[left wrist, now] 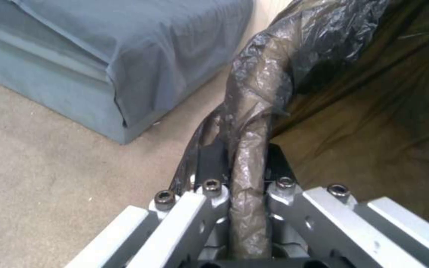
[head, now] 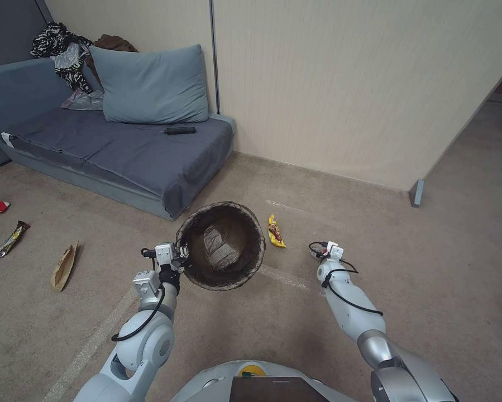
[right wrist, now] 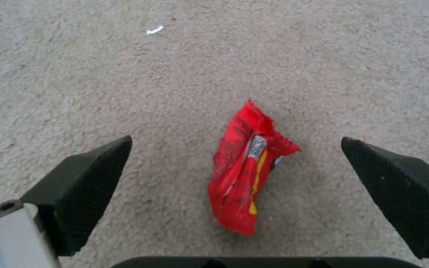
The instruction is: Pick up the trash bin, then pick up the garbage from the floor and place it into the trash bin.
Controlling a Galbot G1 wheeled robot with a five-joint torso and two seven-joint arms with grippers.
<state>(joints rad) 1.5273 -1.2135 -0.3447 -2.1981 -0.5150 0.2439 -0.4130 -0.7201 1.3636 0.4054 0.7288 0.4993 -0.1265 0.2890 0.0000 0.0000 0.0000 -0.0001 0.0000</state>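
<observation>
Red wrapper [right wrist: 247, 173] lying on floor [right wrist: 125, 74] between right gripper [right wrist: 234, 193]'s wide-open fingers, ungrasped. Left gripper [left wrist: 247, 175] pinching trash bin [head: 221, 245] rim at 9 o'clock; bin done, litter remaining.

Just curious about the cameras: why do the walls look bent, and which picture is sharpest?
Head view: wide lens bows the wall and sofa, lighting even. Left wrist view: soft, with glare on the trash bin bag in the left claw. Right wrist view: red wrapper sharpest, right claw fingers dark.
</observation>
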